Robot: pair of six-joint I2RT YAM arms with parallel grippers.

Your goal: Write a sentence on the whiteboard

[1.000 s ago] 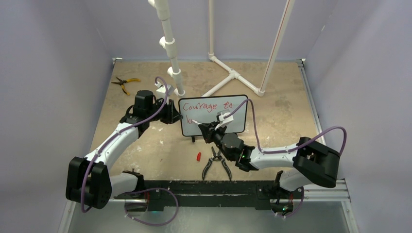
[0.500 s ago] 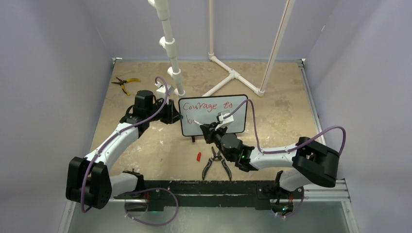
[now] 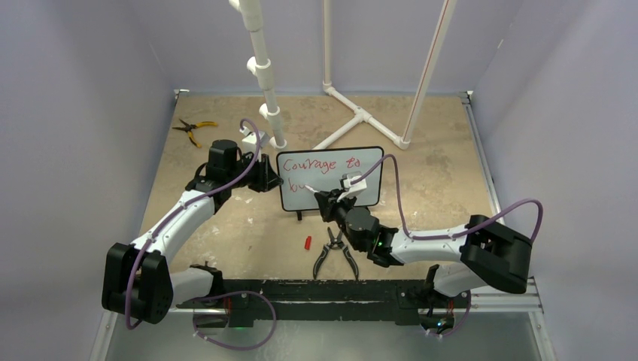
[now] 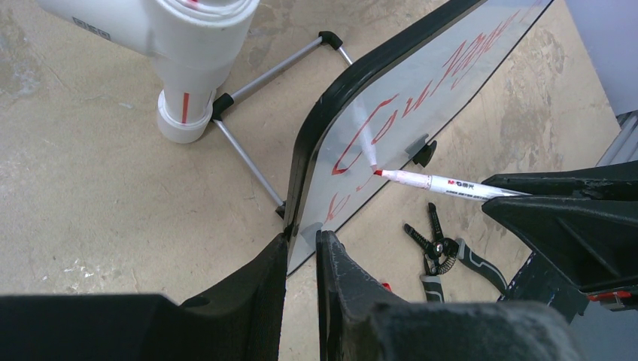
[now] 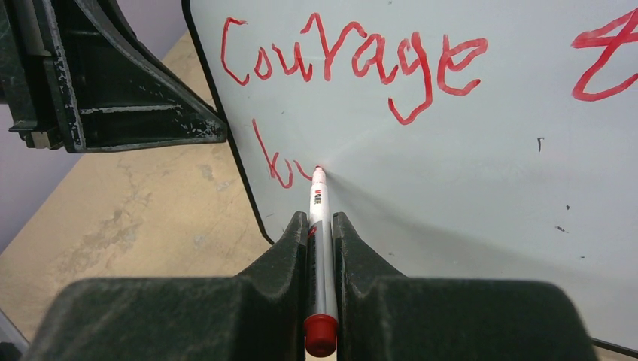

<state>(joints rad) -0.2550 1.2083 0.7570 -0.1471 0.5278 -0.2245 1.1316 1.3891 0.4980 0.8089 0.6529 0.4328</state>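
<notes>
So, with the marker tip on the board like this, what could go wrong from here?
The left gripper clamps the whiteboard only at one edge, so marker pressure may swivel it and break the stroke. The right gripper holds the marker end-on to the board; a hard push could slide it back through the grip.
</notes>
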